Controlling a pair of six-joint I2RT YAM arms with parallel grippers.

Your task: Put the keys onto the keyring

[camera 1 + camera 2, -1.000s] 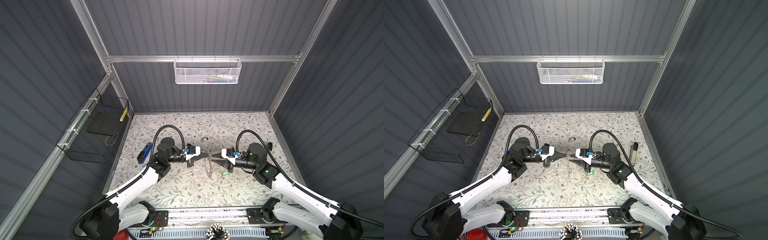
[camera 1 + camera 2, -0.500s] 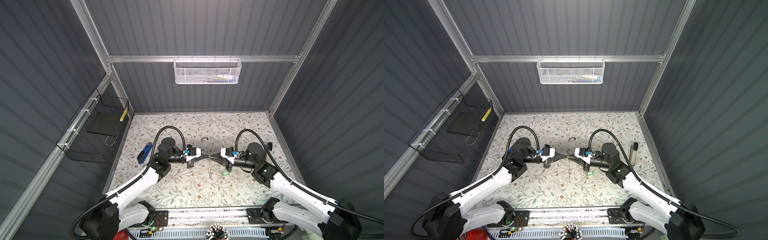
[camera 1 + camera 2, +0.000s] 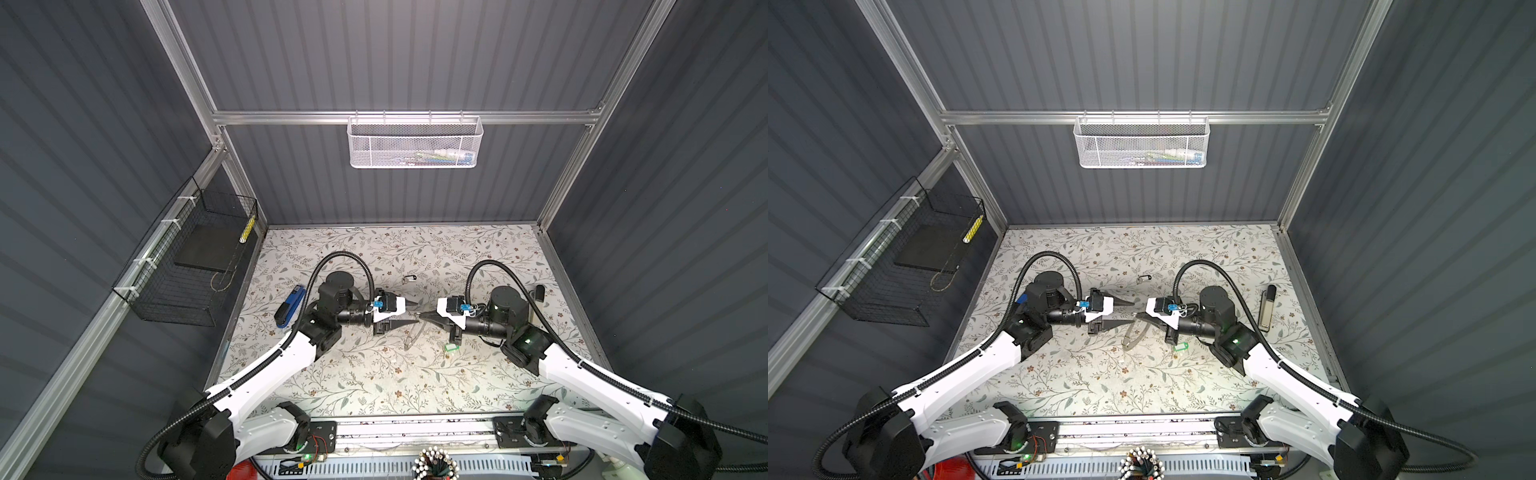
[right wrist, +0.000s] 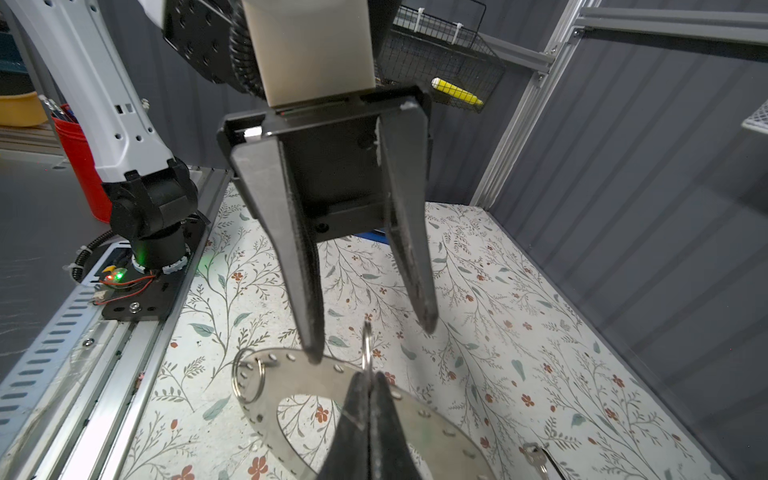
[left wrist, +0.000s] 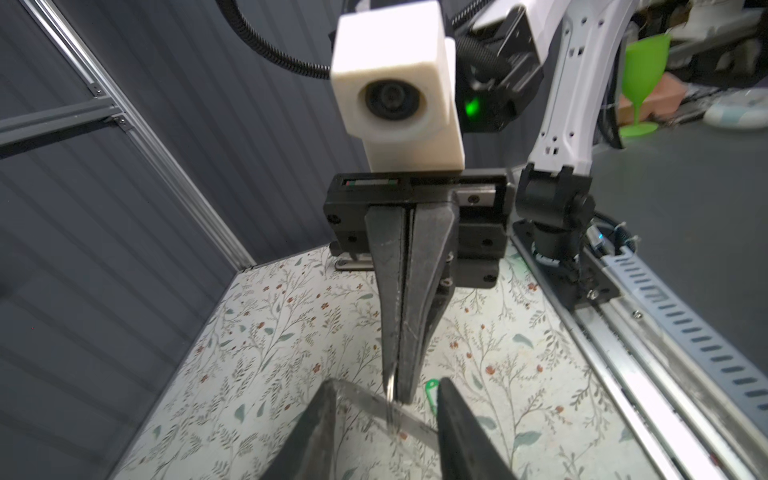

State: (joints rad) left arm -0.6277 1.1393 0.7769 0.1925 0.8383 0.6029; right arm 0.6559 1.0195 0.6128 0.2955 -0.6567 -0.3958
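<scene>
fingers [image 4: 353, 428] (tapered) on perforated metal keyring [image 4: 291, 374]

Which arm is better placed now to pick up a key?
Left, I think. The left gripper is open and free; the right gripper is shut on a small loop of the keyring, so it is busy.

Left gripper [image 4: 371, 338] spread, right gripper [image 5: 400, 395] clamped
</scene>
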